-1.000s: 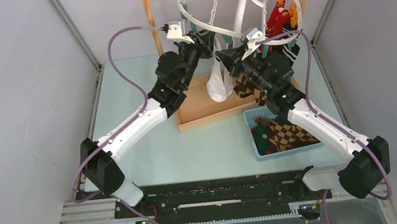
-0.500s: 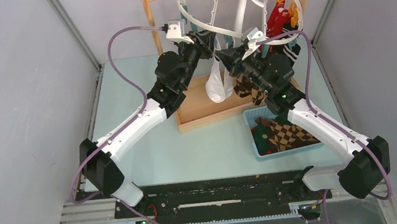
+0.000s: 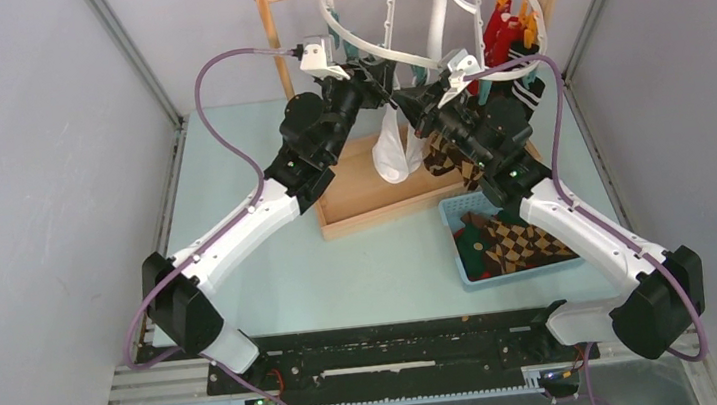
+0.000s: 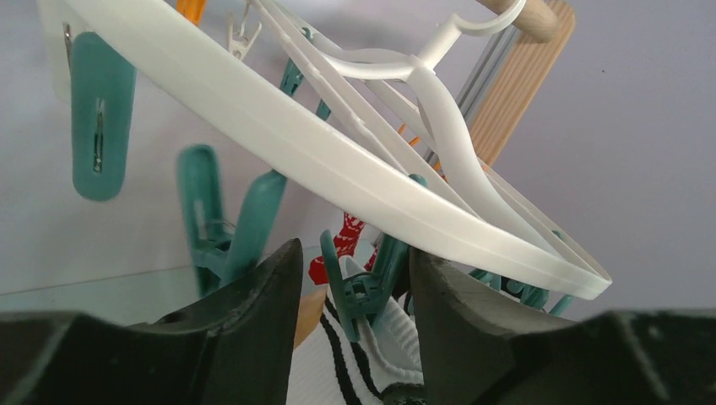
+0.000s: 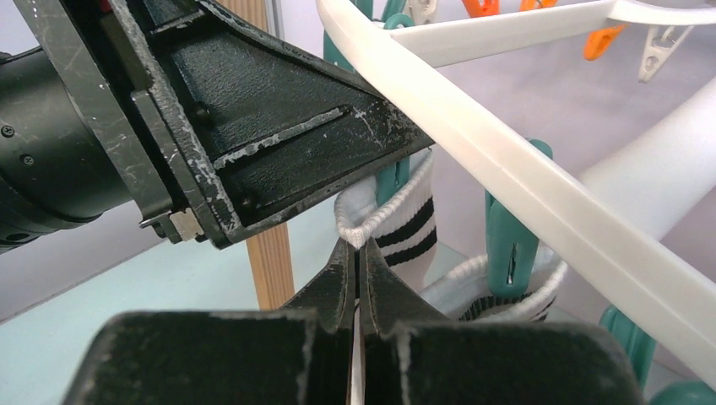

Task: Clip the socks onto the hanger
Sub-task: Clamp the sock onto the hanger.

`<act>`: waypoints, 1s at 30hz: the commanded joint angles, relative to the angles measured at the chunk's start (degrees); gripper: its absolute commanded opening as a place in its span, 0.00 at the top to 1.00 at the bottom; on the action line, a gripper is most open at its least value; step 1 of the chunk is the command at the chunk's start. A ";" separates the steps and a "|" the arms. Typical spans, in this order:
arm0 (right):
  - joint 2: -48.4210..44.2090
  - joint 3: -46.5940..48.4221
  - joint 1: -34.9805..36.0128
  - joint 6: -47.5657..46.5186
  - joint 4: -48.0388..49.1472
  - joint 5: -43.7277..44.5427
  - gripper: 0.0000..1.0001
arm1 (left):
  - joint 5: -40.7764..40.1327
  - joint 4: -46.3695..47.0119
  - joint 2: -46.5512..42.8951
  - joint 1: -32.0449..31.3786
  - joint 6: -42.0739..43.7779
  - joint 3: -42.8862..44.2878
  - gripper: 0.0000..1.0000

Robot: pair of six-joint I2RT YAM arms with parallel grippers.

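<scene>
The white oval hanger (image 3: 358, 42) hangs from the wooden rack, with teal and orange clips round its rim (image 4: 338, 160). My left gripper (image 4: 355, 278) is open. Its fingers stand either side of a teal clip (image 4: 365, 291) under the rim, with a narrow gap on each side. That clip sits on the cuff of a white sock with black stripes (image 4: 338, 363). My right gripper (image 5: 357, 249) is shut on the same cuff (image 5: 405, 224) just below the clip. In the top view both grippers, left (image 3: 376, 72) and right (image 3: 406, 102), meet at the near rim, and the sock (image 3: 392, 154) dangles below.
A red sock (image 3: 498, 37), a striped one and a brown argyle sock (image 3: 445, 158) hang at the right. A second clipped sock (image 5: 507, 291) hangs close by. A blue basket (image 3: 448, 215) holds more socks (image 3: 509, 242). The rack's wooden base (image 3: 375, 206) lies beneath.
Both arms stay almost still at the rim. The hanger and the white sock have shifted slightly.
</scene>
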 commanded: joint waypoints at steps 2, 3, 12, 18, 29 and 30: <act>-0.64 2.64 -0.33 -0.44 2.33 0.42 1.00 | 0.40 0.11 -3.10 -0.37 -1.31 1.99 0.41; -0.63 2.60 -0.40 -0.41 2.27 0.39 1.00 | 0.46 0.08 -3.23 -0.37 -1.41 1.84 0.40; -1.96 2.56 -3.20 3.09 -0.02 -2.25 1.00 | 4.32 -1.15 -7.72 -0.37 -2.69 -1.59 0.25; -3.53 1.79 -5.85 5.60 -1.63 -6.39 1.00 | 10.74 -6.32 -11.67 -0.71 -3.62 -3.10 0.20; -6.10 1.61 -11.81 8.86 -7.19 -15.78 1.00 | 20.96 -8.34 -20.23 -0.73 -2.82 -14.02 0.17; -6.35 1.63 -12.39 8.92 -7.83 -16.80 1.00 | 20.93 -7.81 -21.71 -0.73 -2.58 -15.57 0.17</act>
